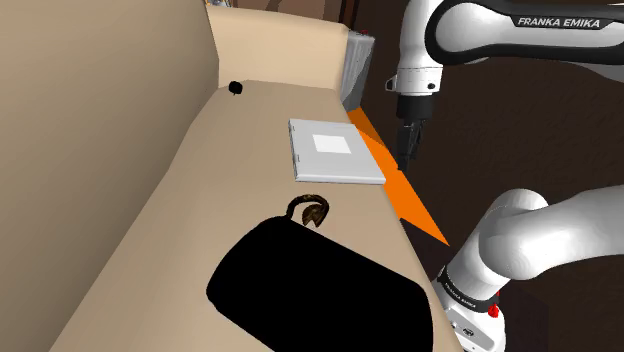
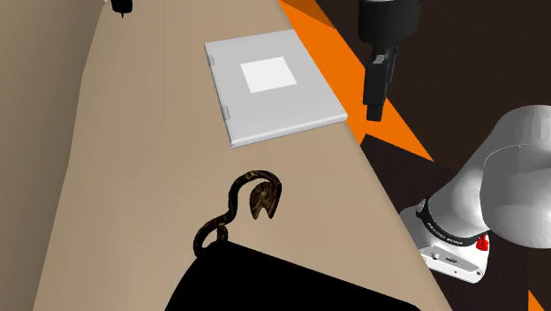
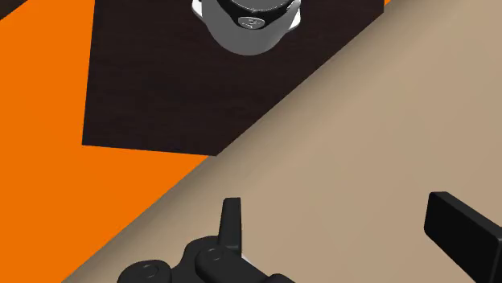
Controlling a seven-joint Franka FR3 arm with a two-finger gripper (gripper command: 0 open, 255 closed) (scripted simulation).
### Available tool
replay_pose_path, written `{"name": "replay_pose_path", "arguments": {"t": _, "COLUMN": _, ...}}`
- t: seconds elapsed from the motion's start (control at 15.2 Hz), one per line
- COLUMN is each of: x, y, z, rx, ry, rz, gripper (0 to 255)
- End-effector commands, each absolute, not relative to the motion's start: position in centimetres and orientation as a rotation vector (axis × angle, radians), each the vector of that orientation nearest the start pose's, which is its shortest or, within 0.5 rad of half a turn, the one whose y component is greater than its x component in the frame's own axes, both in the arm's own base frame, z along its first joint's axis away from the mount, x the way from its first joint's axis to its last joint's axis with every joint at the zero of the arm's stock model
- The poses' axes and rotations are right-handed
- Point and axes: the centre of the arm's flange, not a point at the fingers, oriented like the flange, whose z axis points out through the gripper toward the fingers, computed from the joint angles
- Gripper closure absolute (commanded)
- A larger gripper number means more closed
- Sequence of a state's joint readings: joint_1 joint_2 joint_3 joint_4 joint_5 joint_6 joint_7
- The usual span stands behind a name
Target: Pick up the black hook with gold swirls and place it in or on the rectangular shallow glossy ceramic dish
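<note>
A dark hook with gold swirls (image 1: 311,211) (image 2: 257,197) lies on the beige counter (image 1: 200,200), right at the edge of a black dish. Further along the counter rests a flat rectangular pale grey laptop (image 1: 335,151) (image 2: 272,85) with a white square in its middle, and nothing lies on it. My black gripper (image 1: 404,160) (image 2: 374,111) hangs beside the laptop's edge, just past the counter's rim and above an orange patch. In the wrist view the gripper (image 3: 346,233) is open, its fingers (image 3: 232,221) standing far apart with nothing between them, over the counter's edge.
The large black dish lies on the counter on the hook's near side. A small black object (image 1: 236,88) sits at the counter's far end by the beige wall. Orange (image 1: 405,195) and dark floor lie beyond the rim, and the robot's base (image 2: 459,238) stands there.
</note>
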State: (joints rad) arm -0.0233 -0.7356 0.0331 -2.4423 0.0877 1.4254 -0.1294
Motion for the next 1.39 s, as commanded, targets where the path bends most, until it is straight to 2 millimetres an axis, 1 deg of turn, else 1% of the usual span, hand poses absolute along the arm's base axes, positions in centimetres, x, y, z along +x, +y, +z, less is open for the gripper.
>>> {"name": "replay_pose_path", "arguments": {"t": 0.0, "x": 29.6, "y": 1.5, "z": 52.5, "rx": -3.023, "ry": -0.193, "rz": 0.422, "gripper": 0}}
{"name": "replay_pose_path", "arguments": {"t": 0.33, "x": 34.4, "y": 5.9, "z": 50.7, "rx": -3.008, "ry": -0.584, "rz": 0.381, "gripper": 0}}
{"name": "replay_pose_path", "arguments": {"t": 0.66, "x": 38.1, "y": 11.3, "z": 49.1, "rx": -2.943, "ry": -0.971, "rz": 0.334, "gripper": 0}}
{"name": "replay_pose_path", "arguments": {"t": 0.99, "x": 40.3, "y": 17.6, "z": 47.7, "rx": -2.83, "ry": -1.351, "rz": 0.281, "gripper": 0}}
{"name": "replay_pose_path", "arguments": {"t": 1.32, "x": 40.9, "y": 24.2, "z": 46.4, "rx": -2.667, "ry": -1.715, "rz": 0.221, "gripper": 0}}
